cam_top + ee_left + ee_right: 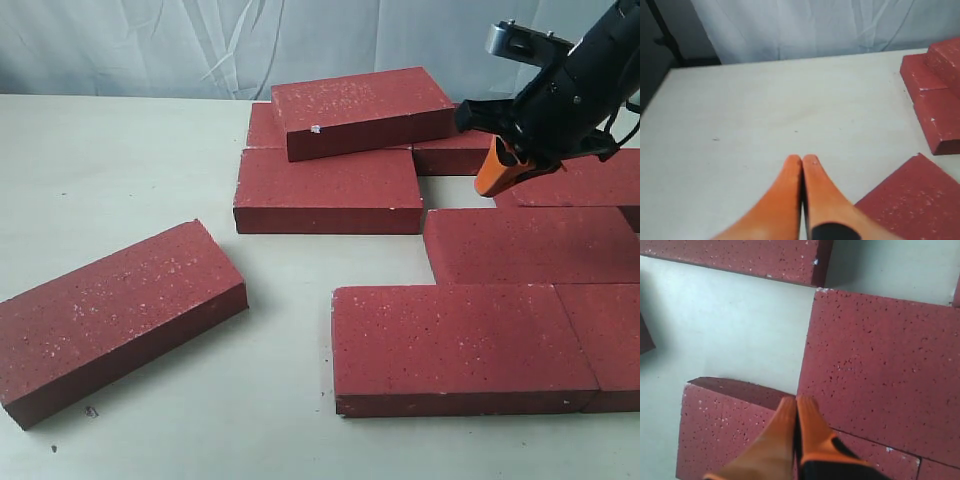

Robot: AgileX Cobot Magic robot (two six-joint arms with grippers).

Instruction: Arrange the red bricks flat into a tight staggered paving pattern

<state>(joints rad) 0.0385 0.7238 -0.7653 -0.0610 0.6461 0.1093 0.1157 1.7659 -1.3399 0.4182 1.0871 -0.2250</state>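
Several dark red bricks lie on the pale table [120, 170]. One loose brick [115, 320] lies askew at the front left. Another brick [362, 110] rests tilted on top of the flat bricks [328, 190] at the back. More flat bricks [455, 345] [530, 245] sit close together at the right. My right gripper [494, 182] hangs shut and empty just above the back right bricks; in the right wrist view its tips [796, 401] sit over the edge where two bricks [725, 430] [880, 365] meet. My left gripper [801, 160] is shut and empty above bare table, with the loose brick [912, 210] beside it.
A white curtain [200, 40] hangs behind the table. Bare table lies between the loose brick and the grouped ones [280, 290]. A small bare gap [458, 192] shows among the right-hand bricks. The table's edge [662, 85] appears in the left wrist view.
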